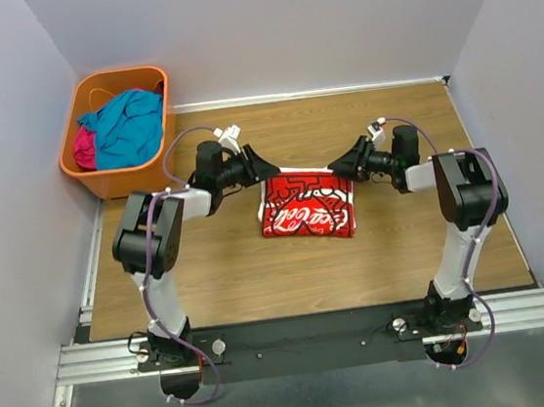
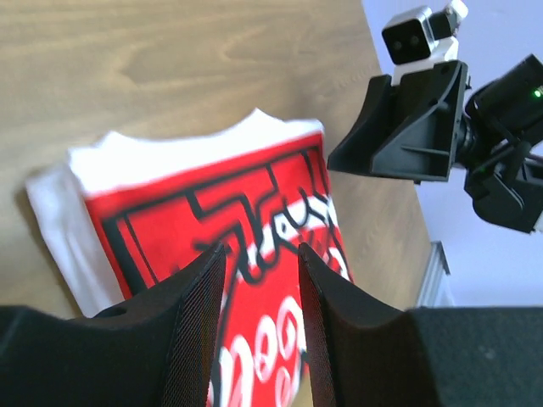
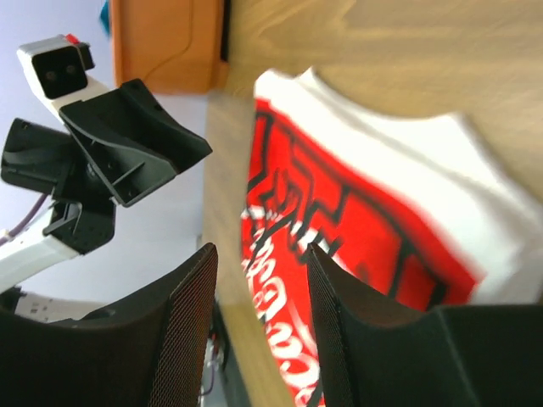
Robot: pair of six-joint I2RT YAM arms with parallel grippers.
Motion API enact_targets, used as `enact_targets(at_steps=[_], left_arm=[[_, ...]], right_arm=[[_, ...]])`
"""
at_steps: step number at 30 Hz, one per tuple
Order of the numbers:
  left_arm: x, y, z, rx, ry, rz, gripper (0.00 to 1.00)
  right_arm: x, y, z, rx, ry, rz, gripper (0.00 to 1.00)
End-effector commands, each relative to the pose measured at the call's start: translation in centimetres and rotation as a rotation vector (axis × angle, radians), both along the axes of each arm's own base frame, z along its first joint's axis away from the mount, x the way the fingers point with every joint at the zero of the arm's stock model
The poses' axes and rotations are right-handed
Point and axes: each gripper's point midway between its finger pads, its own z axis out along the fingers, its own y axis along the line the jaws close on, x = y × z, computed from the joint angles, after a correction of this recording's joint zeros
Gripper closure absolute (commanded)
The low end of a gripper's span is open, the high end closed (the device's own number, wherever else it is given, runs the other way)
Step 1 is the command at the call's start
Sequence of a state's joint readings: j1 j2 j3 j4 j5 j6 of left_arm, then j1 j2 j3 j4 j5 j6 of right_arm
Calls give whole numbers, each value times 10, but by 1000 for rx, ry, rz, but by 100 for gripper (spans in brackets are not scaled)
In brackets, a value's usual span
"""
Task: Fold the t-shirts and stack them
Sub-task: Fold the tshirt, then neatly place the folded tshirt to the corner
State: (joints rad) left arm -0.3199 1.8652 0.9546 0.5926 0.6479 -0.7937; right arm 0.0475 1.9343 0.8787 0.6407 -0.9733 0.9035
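The white t-shirt with the red printed face and white script (image 1: 307, 207) lies folded in a small rectangle on the wooden table. It also shows in the left wrist view (image 2: 212, 220) and the right wrist view (image 3: 356, 220). My left gripper (image 1: 270, 169) hovers open and empty just above its far left corner. My right gripper (image 1: 335, 167) hovers open and empty above its far right corner. The two grippers face each other. The teal-blue t-shirt (image 1: 131, 126) and the magenta t-shirt (image 1: 84, 146) lie crumpled in the orange basket.
The orange basket (image 1: 117, 177) stands at the table's far left corner, against the wall. Grey walls close in the table (image 1: 260, 274) on three sides. A metal rail (image 1: 316, 331) with the arm bases runs along the near edge.
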Motion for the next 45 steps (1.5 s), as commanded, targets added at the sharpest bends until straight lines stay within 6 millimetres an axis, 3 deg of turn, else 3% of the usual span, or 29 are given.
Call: enact_targets(at_steps=[1,4,8,10,13,14,17,19,20,21,22,24,25,26,27,29,33,39,45], left_arm=[[30,-3,-19,33,5,15,53],[44,-6,-63,74,86,19,54],[52,10,-92,108,142,81,56],[56,27,-97,106,163,122,58],[57,38,-70,86,128,142,58],[57,39,-60,84,105,145,58],[52,41,-18,70,31,144,48],[46,42,4,62,-10,140,40],[41,44,27,57,-55,142,37],[38,46,39,65,-89,145,32],[34,52,58,92,-139,162,30],[28,61,75,137,-191,186,28],[21,66,73,171,-180,195,27],[18,75,94,208,-256,231,27],[13,79,99,230,-273,244,27],[-2,90,106,288,-299,281,27],[-28,103,96,377,-324,272,27],[-54,121,73,474,-329,304,27],[-66,118,63,564,-361,336,28]], right_arm=[[28,-11,-37,-42,72,-96,47],[36,-21,-65,-55,129,-138,47],[38,-43,-89,-71,177,-197,47],[38,-53,-90,-71,181,-215,47],[28,-54,-73,-84,172,-190,47],[28,-55,-56,-101,138,-187,47],[16,-64,-46,-222,135,-195,45],[8,-69,-24,-277,100,-219,44],[-2,-71,-27,-316,129,-229,43],[-8,-73,-16,-336,114,-242,42],[-27,-75,-31,-394,171,-248,42],[-47,-77,-39,-450,212,-253,41],[-53,-80,-34,-488,196,-281,40],[-74,-75,-46,-512,243,-262,40],[-83,-74,-48,-524,251,-263,40],[-101,-65,-51,-550,262,-252,39],[-117,-57,-57,-572,286,-245,39],[-118,-59,-71,-612,308,-240,40],[-115,-39,-76,-611,319,-155,46]])
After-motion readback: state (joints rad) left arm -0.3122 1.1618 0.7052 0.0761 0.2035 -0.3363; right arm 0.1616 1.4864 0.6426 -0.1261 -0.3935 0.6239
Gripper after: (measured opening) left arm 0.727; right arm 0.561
